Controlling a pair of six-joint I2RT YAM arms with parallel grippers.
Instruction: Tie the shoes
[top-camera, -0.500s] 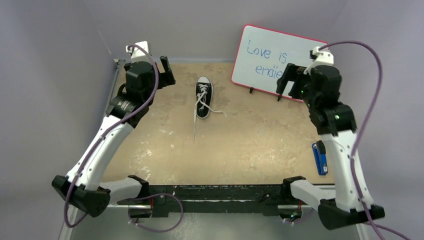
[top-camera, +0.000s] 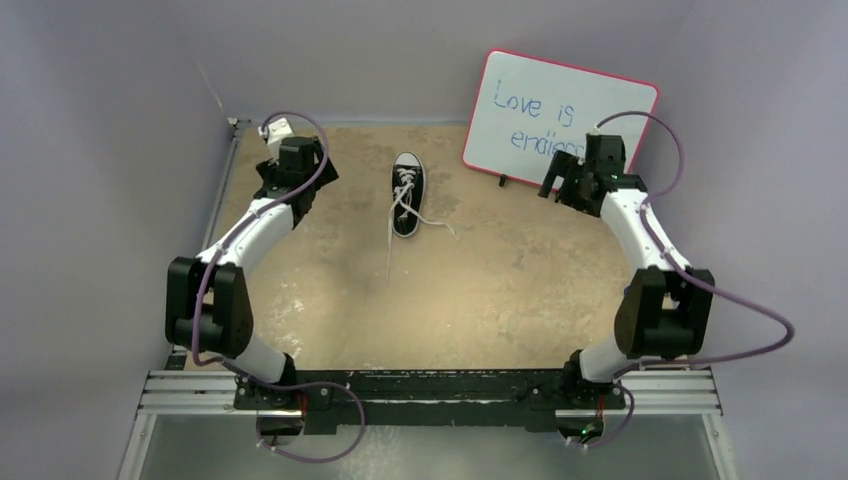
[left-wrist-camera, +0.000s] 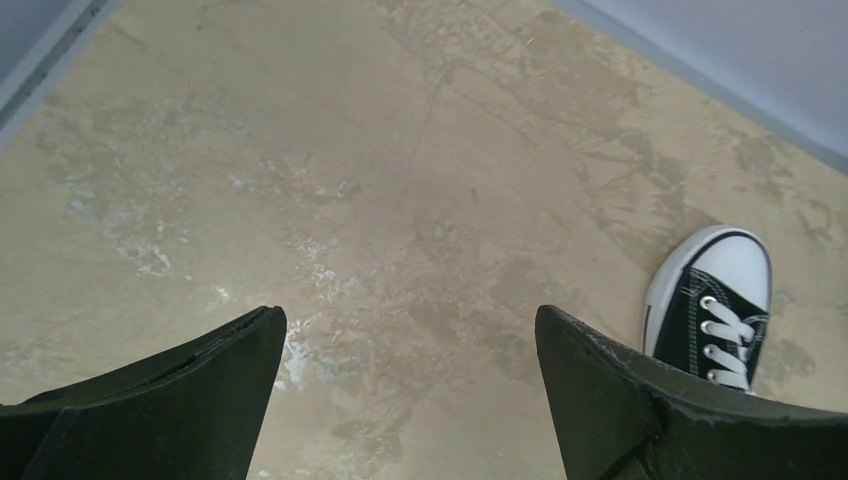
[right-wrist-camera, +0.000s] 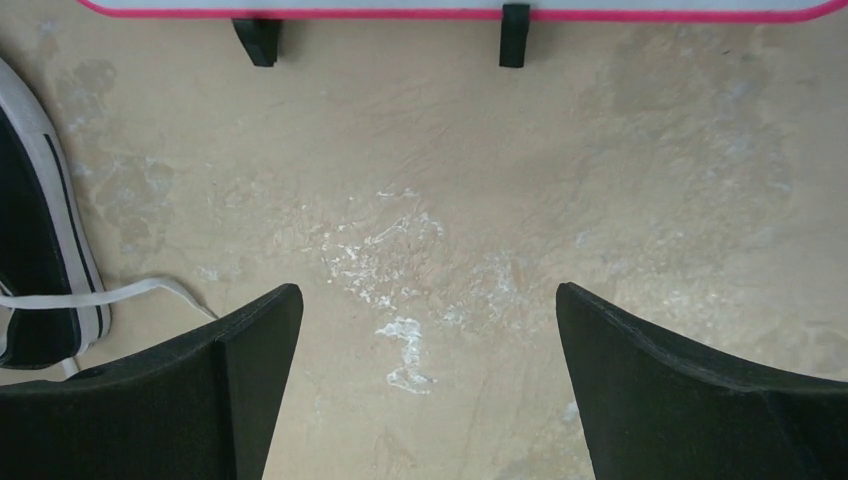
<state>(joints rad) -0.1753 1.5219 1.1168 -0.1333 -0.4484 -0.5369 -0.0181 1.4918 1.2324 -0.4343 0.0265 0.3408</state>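
left wrist: sneaker partly behind fingers

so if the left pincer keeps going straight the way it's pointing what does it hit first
Probably the worn tan tabletop: the open left pincer points down at it, nothing in between. The small black canvas sneaker with a white toe cap sits off to the side of that line.

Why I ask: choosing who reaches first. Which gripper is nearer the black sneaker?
Left. The left gripper hangs open just left of the sneaker, by its toe end; the right gripper, also open, is farther off to its right, in front of the whiteboard.
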